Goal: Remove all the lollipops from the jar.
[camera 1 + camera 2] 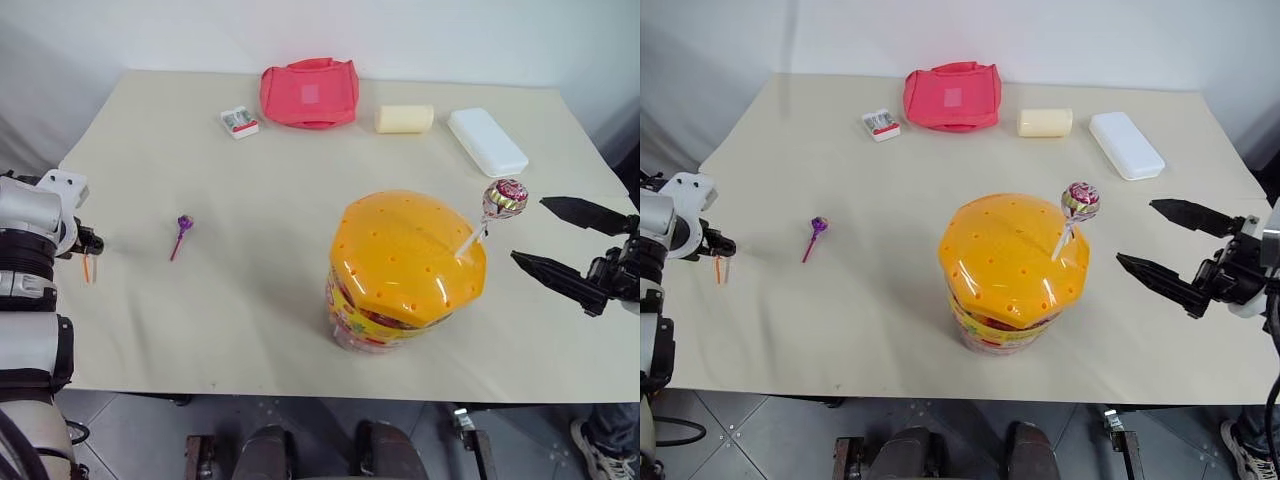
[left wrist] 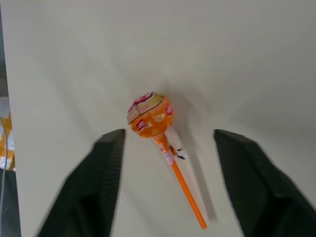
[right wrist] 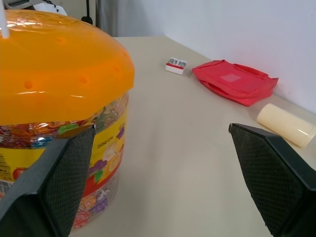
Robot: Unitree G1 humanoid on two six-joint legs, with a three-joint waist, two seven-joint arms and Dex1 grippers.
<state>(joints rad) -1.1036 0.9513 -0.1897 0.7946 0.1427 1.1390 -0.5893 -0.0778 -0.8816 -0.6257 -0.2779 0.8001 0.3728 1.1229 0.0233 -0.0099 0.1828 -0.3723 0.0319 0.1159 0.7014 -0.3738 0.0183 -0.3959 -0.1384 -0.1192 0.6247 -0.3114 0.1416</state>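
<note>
1. Lollipops are sitting in three spots around the jar (image 1: 405, 265): a white-stick lollipop (image 1: 504, 197) is standing in a hole of the jar's orange domed lid, on the side toward the right tool, with its wrapped head rising above the dome.
2. A purple lollipop (image 1: 183, 227) is lying flat on the tabletop (image 1: 250, 330), well apart from the jar on its left side.
3. An orange lollipop (image 2: 150, 115) is lying on the tabletop farther left of the jar still, near the left edge; in the left wrist view it is resting between the two fingers and touching neither.
4. The jar itself is standing upright toward the front of the tabletop, lid on, yellow-red label showing around its body.
5. The left tool (image 2: 168, 185) is pointing down at the orange lollipop with its fingers standing wide apart, gripping nothing.
6. The right tool (image 1: 565, 245) is hanging just to the right of the jar, fingers spread wide and empty, near the white-stick lollipop without touching it.
7. Beyond the jar, along the far edge, a red pouch (image 1: 309, 92), a small box (image 1: 239, 122), a cream roll (image 1: 404, 119) and a white case (image 1: 487, 142) are lying.
</note>
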